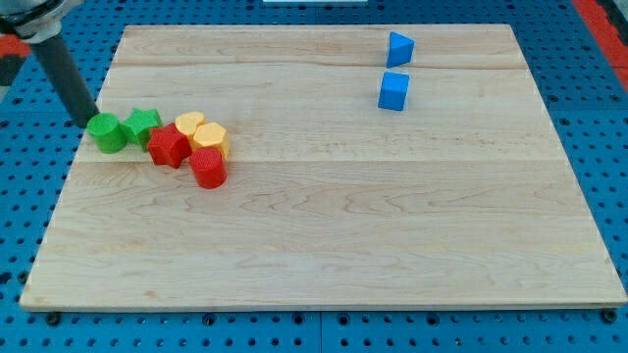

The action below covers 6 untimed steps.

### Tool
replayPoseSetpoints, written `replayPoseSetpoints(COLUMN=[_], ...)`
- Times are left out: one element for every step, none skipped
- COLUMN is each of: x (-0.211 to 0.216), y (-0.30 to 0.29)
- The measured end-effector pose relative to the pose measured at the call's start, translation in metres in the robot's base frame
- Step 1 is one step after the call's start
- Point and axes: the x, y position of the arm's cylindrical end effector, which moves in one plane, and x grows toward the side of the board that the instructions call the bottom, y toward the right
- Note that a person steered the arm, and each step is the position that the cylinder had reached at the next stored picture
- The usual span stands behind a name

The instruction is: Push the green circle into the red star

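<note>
Resting at the counter's (324, 245) left edge, my tip (86, 122), a bare rod with nothing to grip, touches the green circle (107, 132). Rightward sit a green star (143, 126), then the red star (168, 145).

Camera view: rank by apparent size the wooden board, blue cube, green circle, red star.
1. Light wooden board, by far.
2-4. Red star block, blue cube block, green circle block: look near alike; the cube sits nearer the view's top, so unranked.
</note>
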Motion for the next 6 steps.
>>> replayPoseSetpoints(x=[0.035,0.053,0.063,0.034,0.021,0.024], y=[0.000,0.006,-0.021,-0.014,-0.002,0.024])
